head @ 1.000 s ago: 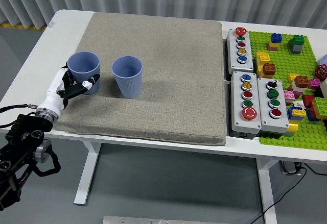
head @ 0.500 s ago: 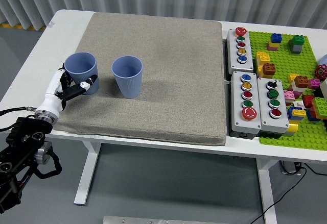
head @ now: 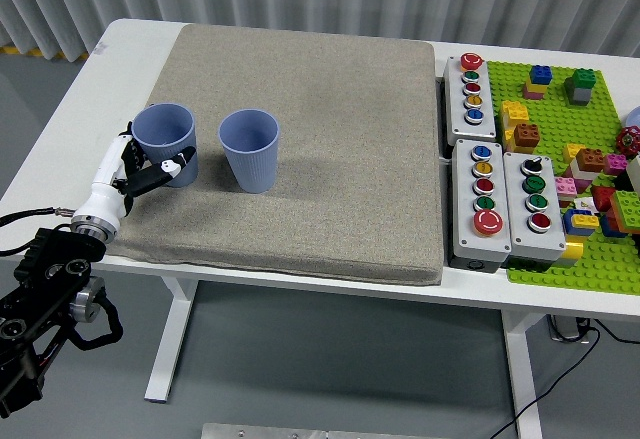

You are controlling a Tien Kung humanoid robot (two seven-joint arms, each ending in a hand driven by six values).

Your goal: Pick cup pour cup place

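While left hand (head: 140, 172) grips left cup (head: 165, 144) | right cup (head: 249, 149) upright, contents unseen

Single head cam, high on robot's side, looks fwd & down over white table (head: 120, 34), fairly far.

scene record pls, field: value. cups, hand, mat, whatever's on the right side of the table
left cup: blue cup, upright on the mat, near its left edge
right cup: matching blue cup, upright, apart from the first
left hand: left hand at the left cup, fingers wrapped around its lower wall
right hand: not in view
mat: grey mat over most of the white table
right side: three button boxes, then a green brick baseplate with loose coloured bricks
contents of cups: cannot tell
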